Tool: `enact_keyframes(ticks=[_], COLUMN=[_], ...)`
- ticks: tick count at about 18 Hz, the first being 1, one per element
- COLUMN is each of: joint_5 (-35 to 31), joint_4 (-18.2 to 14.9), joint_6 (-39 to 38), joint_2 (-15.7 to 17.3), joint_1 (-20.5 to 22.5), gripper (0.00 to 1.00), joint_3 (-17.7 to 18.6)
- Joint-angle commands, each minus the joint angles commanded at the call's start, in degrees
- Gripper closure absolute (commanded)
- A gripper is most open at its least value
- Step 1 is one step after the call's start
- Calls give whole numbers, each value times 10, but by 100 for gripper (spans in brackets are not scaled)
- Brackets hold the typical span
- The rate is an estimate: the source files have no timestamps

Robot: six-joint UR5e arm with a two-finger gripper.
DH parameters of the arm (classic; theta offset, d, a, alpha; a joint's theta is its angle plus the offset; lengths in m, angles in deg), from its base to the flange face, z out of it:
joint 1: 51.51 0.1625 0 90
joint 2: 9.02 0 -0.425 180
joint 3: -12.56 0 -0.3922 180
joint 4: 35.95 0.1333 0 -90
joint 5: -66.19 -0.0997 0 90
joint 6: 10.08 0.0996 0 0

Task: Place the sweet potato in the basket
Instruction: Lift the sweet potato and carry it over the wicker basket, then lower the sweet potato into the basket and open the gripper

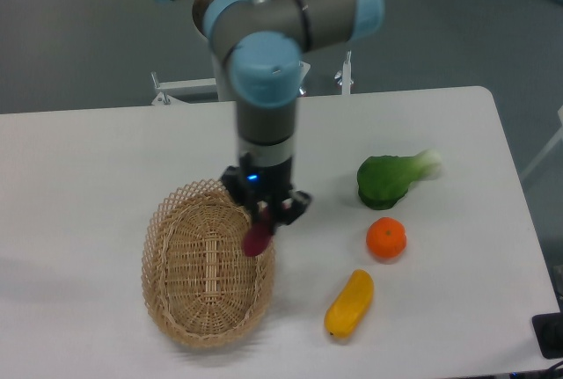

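Observation:
The magenta sweet potato (258, 236) hangs tilted in my gripper (264, 215), which is shut on its upper end. It is held over the right inner edge of the oval wicker basket (176, 309), which lies on the white table at lower left. The potato's lower tip points down into the basket; whether it touches the weave cannot be told.
A green leafy vegetable (389, 178) lies to the right. In front of it sit a round orange (386, 239) and a yellow oblong fruit (349, 304). The arm's base column (242, 71) stands at the table's back edge.

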Motion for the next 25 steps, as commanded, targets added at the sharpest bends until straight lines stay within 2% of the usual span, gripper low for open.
enact_keyframes(ticks=[3, 5, 9, 13, 15, 16, 17, 18, 22, 25], joint_5=[-40, -47, -50, -57, -58, -58, -58, -59, -58, -58], joint_4=[11, 17, 33, 35, 36, 36, 36, 35, 34, 27], joint_6=[1, 2, 3, 4, 4, 5, 5, 4, 8, 11], joint_2=[-38, -56, -73, -84, -84, -84, -83, -81, -71, -70], joint_1=[-40, -49, -69, -70, -71, -71, -70, -70, -68, -32], gripper=[67, 67, 66, 64, 50, 32, 6, 0, 0, 0], joint_3=[4, 2, 1, 3, 1, 0, -2, -5, -37, -77])
